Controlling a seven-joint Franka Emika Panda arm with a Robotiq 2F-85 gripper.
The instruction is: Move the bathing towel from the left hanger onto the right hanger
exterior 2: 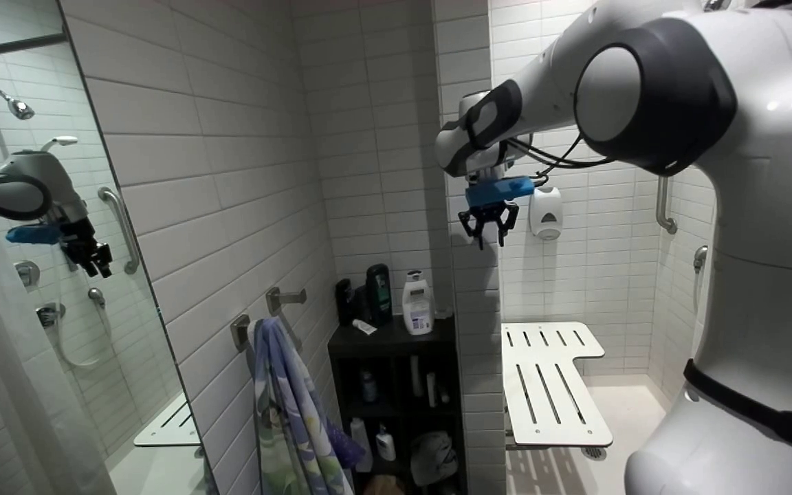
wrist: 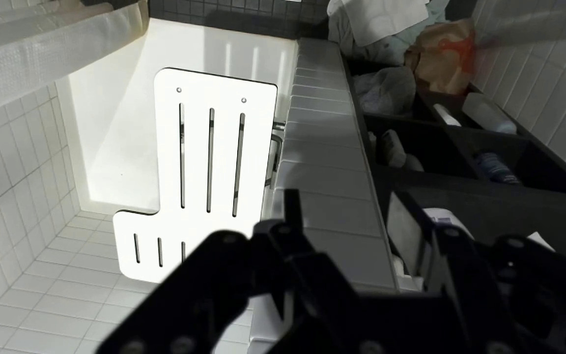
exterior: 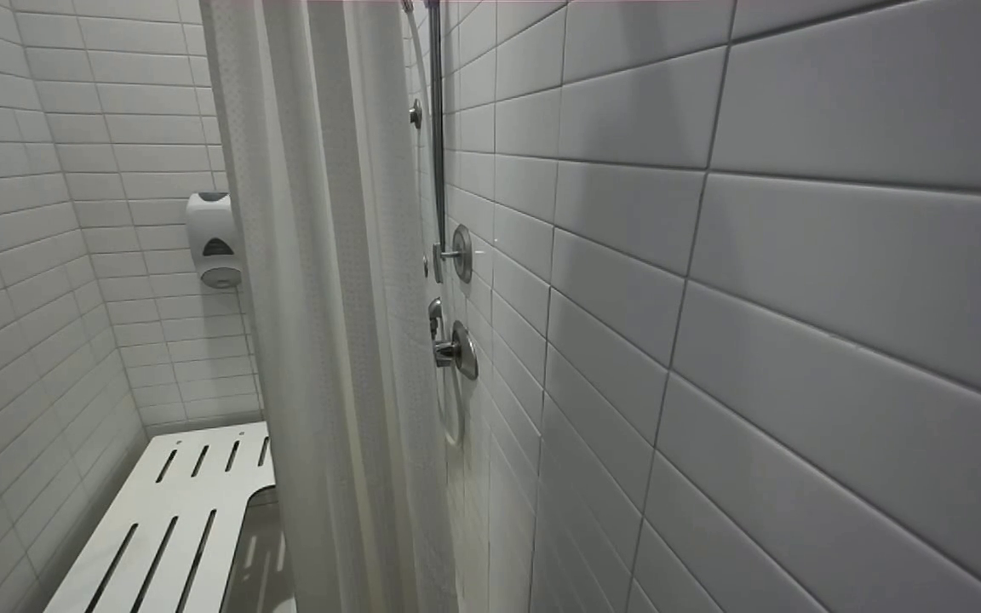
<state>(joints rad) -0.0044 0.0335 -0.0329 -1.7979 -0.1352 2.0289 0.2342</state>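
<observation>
Black jointed fingers [wrist: 315,280] closest to us, low in the wrist view: spread apart, a grey-white tiled wall end [wrist: 329,162] showing through the gap. In an exterior view we note them pointing down from the white robot arm [exterior 2: 760,275], just below a blue rectangular block [exterior 2: 499,190].

Lilac, white and green patterned cloth towel [exterior 2: 293,405]: we find it hanging in folds from a square-based metal hook [exterior 2: 239,332], the one nearer the tall mirror [exterior 2: 141,364], well apart from the fingers. A matching metal hook [exterior 2: 289,298] sits just beside it, further from the mirror, peg exposed.

Black cubby shelf [exterior 2: 396,346] beyond: we count a white plastic bottle [exterior 2: 417,304] toward its top's right front corner, a dark bottle with a green label [exterior 2: 379,295] left of that, a small white tube [exterior 2: 364,327] lying near the front edge at left.

White slotted shower seat [exterior 2: 556,385] shows in all three views. Pale fabric shower curtain [exterior: 329,298] overlaps a white wall dispenser [exterior: 215,226] in an exterior view.
</observation>
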